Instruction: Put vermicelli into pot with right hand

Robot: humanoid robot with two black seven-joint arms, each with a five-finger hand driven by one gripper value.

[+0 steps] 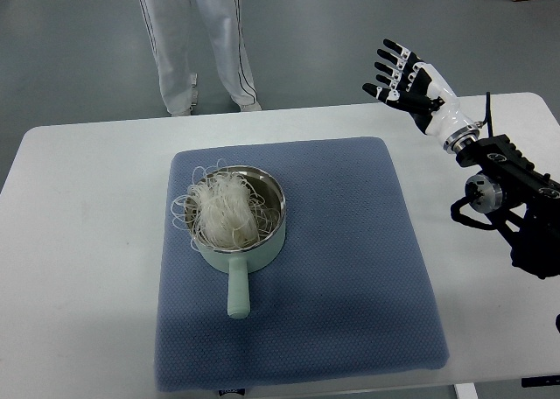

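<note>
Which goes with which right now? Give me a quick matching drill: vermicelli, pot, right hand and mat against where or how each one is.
1. vermicelli
2. pot
3. right hand
4. mat

A. open, raised beyond the table's far edge
B. blue, lying under the pot
C. piled in the pot, strands over its rim
D. pale green, handle pointing to the near edge

Pairs: 1-C, 2-D, 3-A, 4-B
</note>
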